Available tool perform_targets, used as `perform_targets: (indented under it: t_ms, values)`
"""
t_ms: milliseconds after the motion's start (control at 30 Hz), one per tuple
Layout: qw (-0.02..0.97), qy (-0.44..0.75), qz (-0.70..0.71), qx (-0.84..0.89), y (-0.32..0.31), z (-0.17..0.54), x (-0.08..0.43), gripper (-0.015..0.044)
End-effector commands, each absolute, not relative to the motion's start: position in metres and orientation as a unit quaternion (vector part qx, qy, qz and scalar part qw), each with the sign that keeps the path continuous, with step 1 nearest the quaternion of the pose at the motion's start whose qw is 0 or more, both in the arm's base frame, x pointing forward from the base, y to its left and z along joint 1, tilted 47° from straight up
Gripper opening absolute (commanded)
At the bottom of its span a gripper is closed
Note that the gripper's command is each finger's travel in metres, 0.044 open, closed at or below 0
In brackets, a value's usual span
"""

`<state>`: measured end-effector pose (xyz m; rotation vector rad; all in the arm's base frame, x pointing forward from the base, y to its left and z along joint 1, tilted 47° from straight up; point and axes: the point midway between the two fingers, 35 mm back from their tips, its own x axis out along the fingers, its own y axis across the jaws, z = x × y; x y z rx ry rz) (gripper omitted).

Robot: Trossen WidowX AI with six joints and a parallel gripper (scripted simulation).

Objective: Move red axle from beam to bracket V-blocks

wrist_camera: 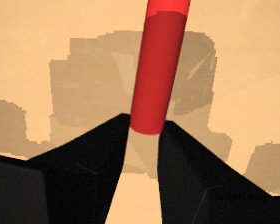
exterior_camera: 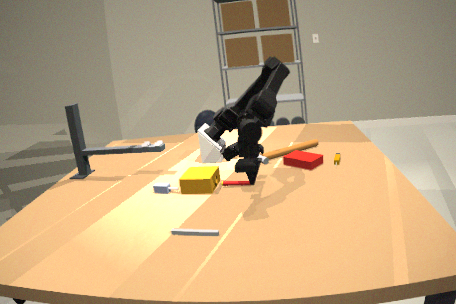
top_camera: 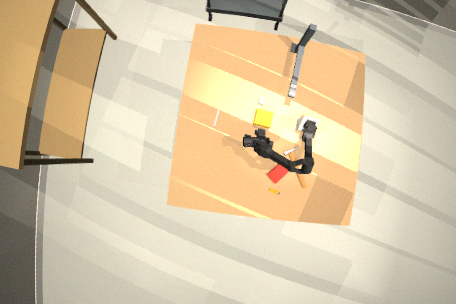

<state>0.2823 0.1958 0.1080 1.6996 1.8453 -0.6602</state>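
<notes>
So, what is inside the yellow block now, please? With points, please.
The exterior view shows a dark opening in the side of the yellow block (top_camera: 263, 118) (exterior_camera: 199, 181) facing the red axle (exterior_camera: 235, 183) (wrist_camera: 158, 75). Its inside cannot be seen.

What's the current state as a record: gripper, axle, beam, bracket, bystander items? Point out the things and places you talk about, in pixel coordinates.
gripper: shut on the red axle (exterior_camera: 236, 183) (wrist_camera: 158, 75), near its end; fingers low over the table
axle: red rod, lying level, pointing toward the yellow block's near face
beam: part of that name not certain; likely the yellow block (top_camera: 263, 118) (exterior_camera: 199, 181)
bracket: dark upright with horizontal arm (top_camera: 298, 67) (exterior_camera: 120, 150); no axle on it
bystanders: red block (top_camera: 278, 173) (exterior_camera: 303, 160), hammer (top_camera: 299, 175) (exterior_camera: 292, 150), grey bar (top_camera: 216, 118) (exterior_camera: 195, 232)
</notes>
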Motion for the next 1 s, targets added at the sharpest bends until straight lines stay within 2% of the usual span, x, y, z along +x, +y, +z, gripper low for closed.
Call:
perform_targets:
  t_ms: [0, 467, 967]
  values:
    - [0.271, 0.685, -0.245, 0.631, 0.196, 0.108, 0.282, 0.0079]
    - [0.271, 0.685, -0.247, 0.63, 0.186, 0.117, 0.283, 0.044]
    - [0.271, 0.684, -0.248, 0.63, 0.164, 0.137, 0.285, 0.044]
